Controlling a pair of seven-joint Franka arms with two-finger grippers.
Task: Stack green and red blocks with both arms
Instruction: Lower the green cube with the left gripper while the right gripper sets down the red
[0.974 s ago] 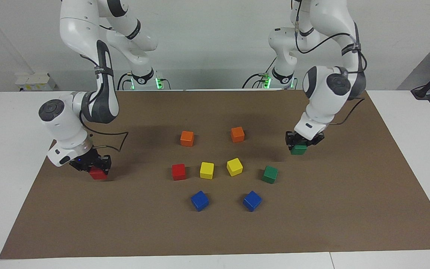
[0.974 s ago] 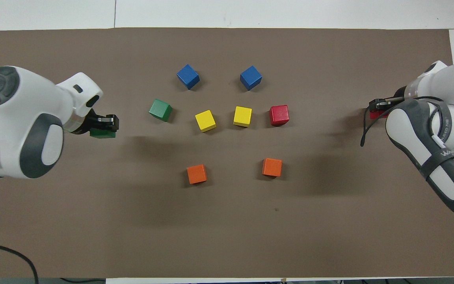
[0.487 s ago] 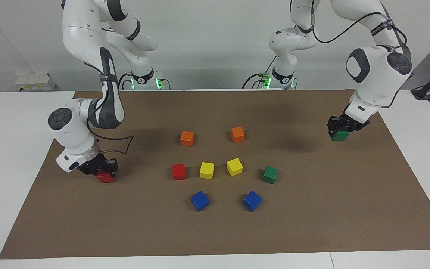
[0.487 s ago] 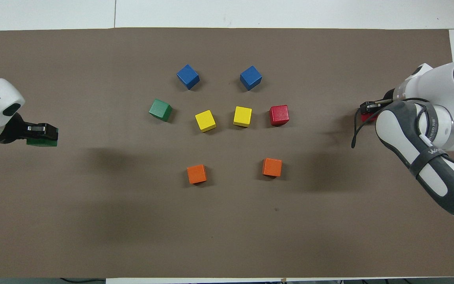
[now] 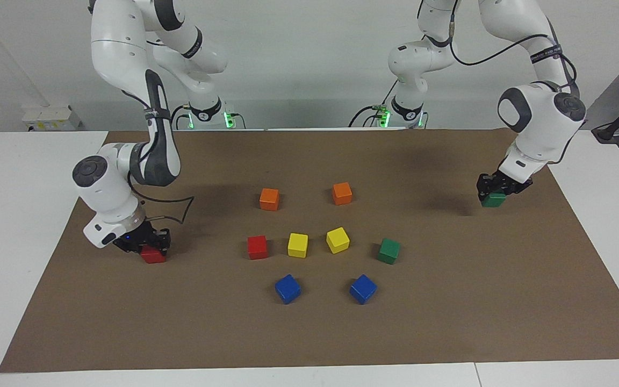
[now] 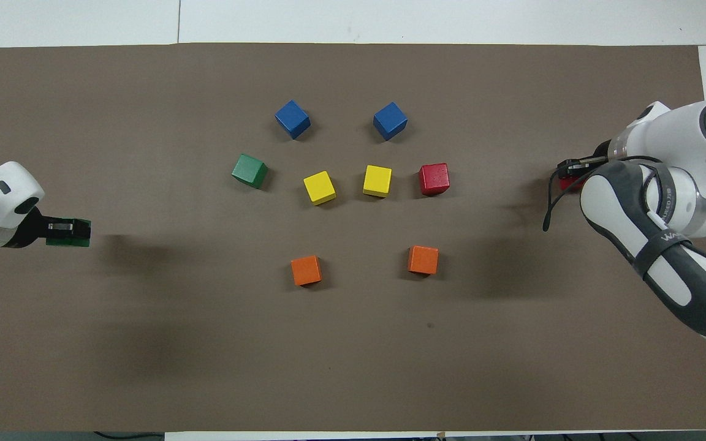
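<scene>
My left gripper (image 5: 495, 189) is shut on a dark green block (image 5: 493, 202) and holds it low over the brown mat at the left arm's end of the table. In the overhead view the left gripper (image 6: 64, 227) covers most of that block (image 6: 82, 236). My right gripper (image 5: 146, 245) is opening around a red block (image 5: 153, 256), down at the mat at the right arm's end. My right forearm partly hides that block in the overhead view (image 6: 566, 184). A second red block (image 5: 257, 247) and a second green block (image 5: 389, 250) sit at the two ends of the middle row.
Two yellow cubes (image 5: 297, 244) (image 5: 337, 239) sit between the loose red and green blocks. Two orange cubes (image 5: 269, 199) (image 5: 342, 193) lie nearer to the robots, two blue cubes (image 5: 287, 288) (image 5: 362, 288) farther. The brown mat (image 5: 309, 338) covers the white table.
My left gripper has carried the green block farther out toward the left arm's end and lowered it. My right gripper has shifted slightly toward the middle and lowered the red block.
</scene>
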